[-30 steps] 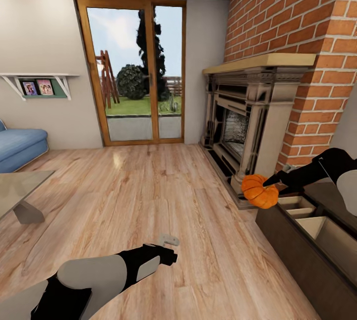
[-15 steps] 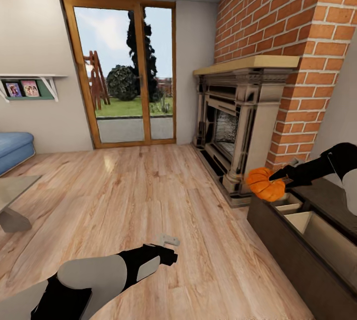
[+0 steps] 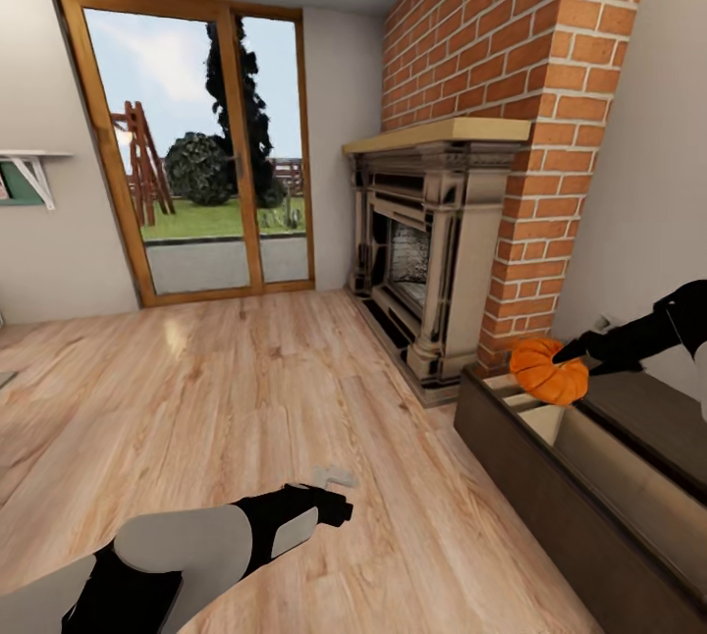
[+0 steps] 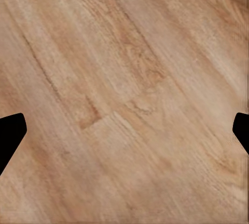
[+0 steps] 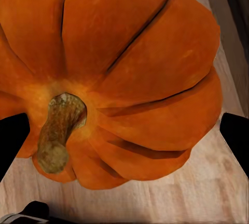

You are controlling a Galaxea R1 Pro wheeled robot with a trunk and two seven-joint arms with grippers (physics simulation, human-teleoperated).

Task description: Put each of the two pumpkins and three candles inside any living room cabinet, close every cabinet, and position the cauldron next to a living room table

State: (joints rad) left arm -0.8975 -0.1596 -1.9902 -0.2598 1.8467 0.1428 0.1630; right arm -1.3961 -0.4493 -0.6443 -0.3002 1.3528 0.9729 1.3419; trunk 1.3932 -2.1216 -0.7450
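an orange pumpkin (image 3: pixel 548 370) hangs in the air over the fireplace end of the long dark cabinet (image 3: pixel 550 487), whose top compartments stand open and show pale insides. the right gripper (image 3: pixel 568 355) has its jaws clamped on the pumpkin, and the black right arm stretches in level from the right edge of the head view, over the cabinet top. in the right wrist view the pumpkin (image 5: pixel 111 73) shows its ribs and tan stem, a black fingertip (image 5: pixel 11 138) at either side. the left gripper (image 3: pixel 334 475) hovers low over the wood floor (image 3: pixel 245 389), forearm angled forward, jaws spread wide. the stone fireplace (image 3: pixel 427 251) stands against a brick chimney (image 3: pixel 511 55) just beyond the cabinet.
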